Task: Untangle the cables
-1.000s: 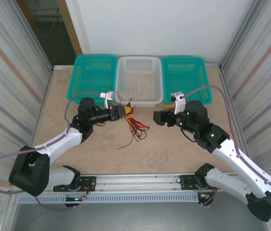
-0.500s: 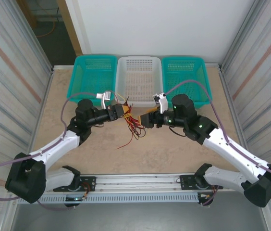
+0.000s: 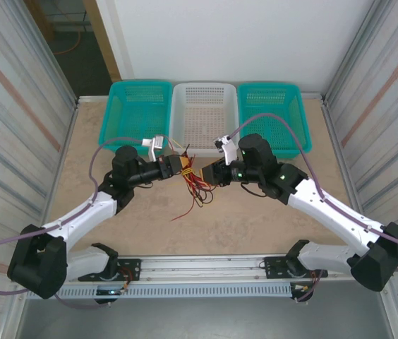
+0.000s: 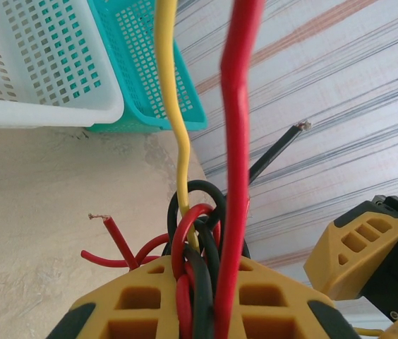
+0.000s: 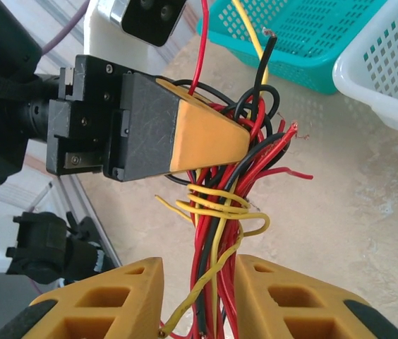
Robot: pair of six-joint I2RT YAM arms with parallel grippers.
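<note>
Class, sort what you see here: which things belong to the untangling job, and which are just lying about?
Belongs to the job: cables; left gripper, shut on them; right gripper, fingers either side of them.
Lying about: left teal basket; white basket; right teal basket.

Red, yellow and black cables [image 5: 216,212], yellow gripper fingers [image 5: 206,134]; teal baskets [image 3: 140,106], white perforated basket [image 3: 204,116]; beige mottled table [image 3: 255,219]

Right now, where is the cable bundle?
In the top view, the cables sit mid-table near the white basket, clamped in the left gripper, with the right gripper around them.
</note>
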